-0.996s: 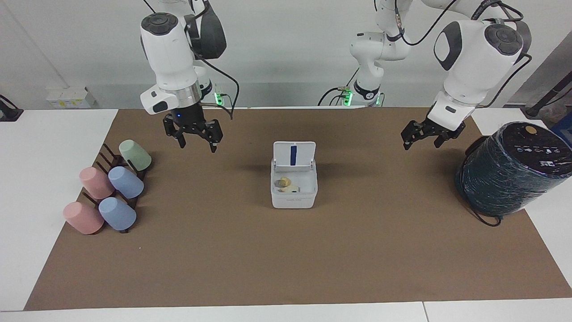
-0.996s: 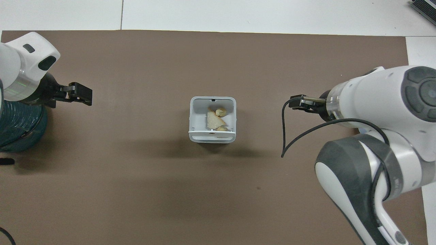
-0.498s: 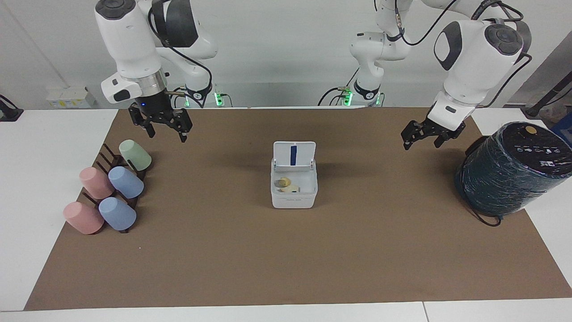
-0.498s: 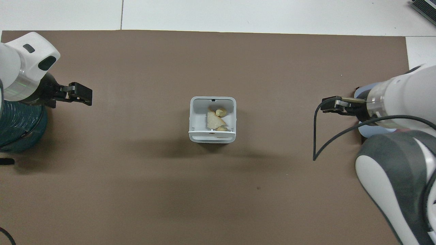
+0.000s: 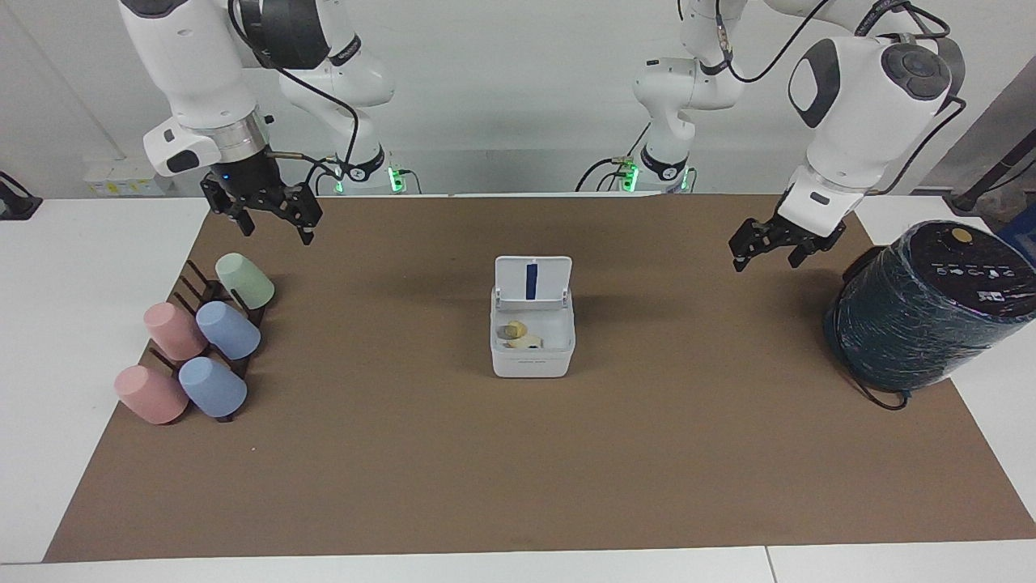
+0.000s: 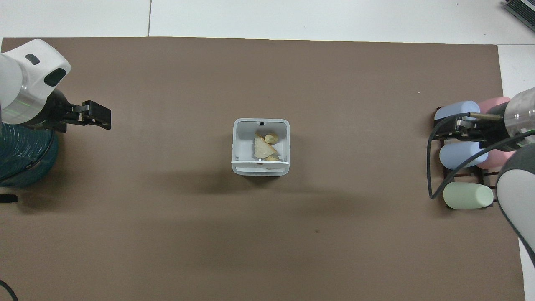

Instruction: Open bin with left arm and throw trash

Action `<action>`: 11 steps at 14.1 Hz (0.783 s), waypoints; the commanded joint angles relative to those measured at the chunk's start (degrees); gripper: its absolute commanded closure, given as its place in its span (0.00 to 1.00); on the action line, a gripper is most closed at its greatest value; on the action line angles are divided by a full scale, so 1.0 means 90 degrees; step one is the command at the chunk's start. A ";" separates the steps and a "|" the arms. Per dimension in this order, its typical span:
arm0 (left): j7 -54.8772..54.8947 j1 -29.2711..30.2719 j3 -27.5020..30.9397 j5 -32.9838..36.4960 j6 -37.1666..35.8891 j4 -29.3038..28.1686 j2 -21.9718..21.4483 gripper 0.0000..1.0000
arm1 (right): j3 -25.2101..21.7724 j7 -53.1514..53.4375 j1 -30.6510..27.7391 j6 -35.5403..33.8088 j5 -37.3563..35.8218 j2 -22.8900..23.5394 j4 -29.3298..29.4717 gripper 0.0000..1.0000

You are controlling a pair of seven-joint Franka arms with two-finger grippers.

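The small white square plastic bin (image 5: 532, 344) sits mid-table on the brown mat (image 5: 518, 470), its hinged lid (image 5: 532, 281) tipped up toward the robots with the blue stripe showing. Inside lie the pale-yellow scraps of trash (image 6: 266, 147) — a flat wedge between two lumpy nuggets — so the job looks done. The left gripper (image 5: 773, 247) hangs with fingers spread and empty, over the mat beside the dark wrapped cylinder (image 5: 927, 304). The right gripper (image 5: 265, 217), likewise wide and empty, is raised by the rack of pastel cups (image 5: 198, 340) — both well apart from the bin, probably parked.
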 commanded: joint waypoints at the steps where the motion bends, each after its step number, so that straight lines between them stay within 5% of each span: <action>1: 0.0027 0.0023 -0.0008 0.0098 0.0151 -0.0240 -0.0194 0.00 | -0.0088 -0.0117 0.0049 -0.0192 -0.0066 0.0176 0.0260 0.00; 11: 0.0017 0.0023 -0.0008 0.0098 0.0151 -0.0240 -0.0194 0.00 | -0.0108 -0.0117 0.0108 -0.0310 0.0051 0.0166 0.0143 0.00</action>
